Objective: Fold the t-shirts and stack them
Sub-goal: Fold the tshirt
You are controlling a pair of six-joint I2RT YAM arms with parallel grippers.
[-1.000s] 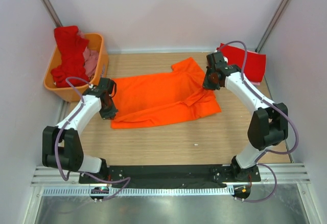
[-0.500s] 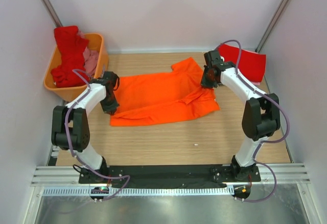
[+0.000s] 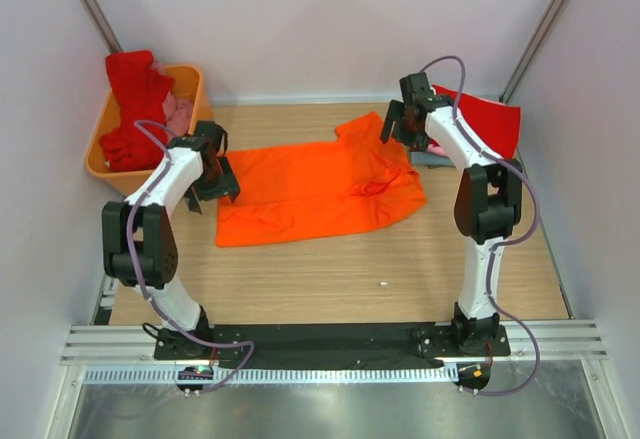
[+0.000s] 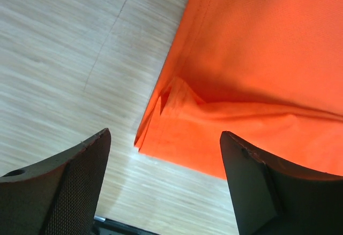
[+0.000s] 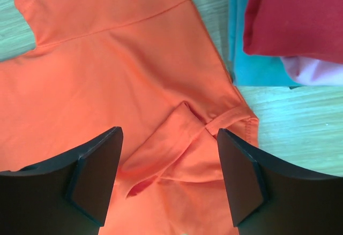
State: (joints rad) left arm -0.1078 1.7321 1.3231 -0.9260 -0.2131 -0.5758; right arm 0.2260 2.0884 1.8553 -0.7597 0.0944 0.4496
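My left pincer (image 4: 163, 138) and right pincer (image 5: 169, 133) gape wide, holding nothing, over the orange t-shirt (image 3: 320, 189), which looks part-folded, mid-desk. The folded stack (image 3: 485, 124) lies far right; basket (image 3: 198, 104) shirts remain, far left.

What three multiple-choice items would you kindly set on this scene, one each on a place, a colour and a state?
1. Where is the basket? A far left corner; B far right corner; C between the arm bases.
2. What colour is the top shirt of the folded stack? A green; B red; C black.
3. How are the left fingers? A shut on cloth; B shut on a rim; C open, holding nothing.
Answers: A, the top view shows it by the far left wall; B, a red shirt lies on top; C, they stand apart above the orange t-shirt.
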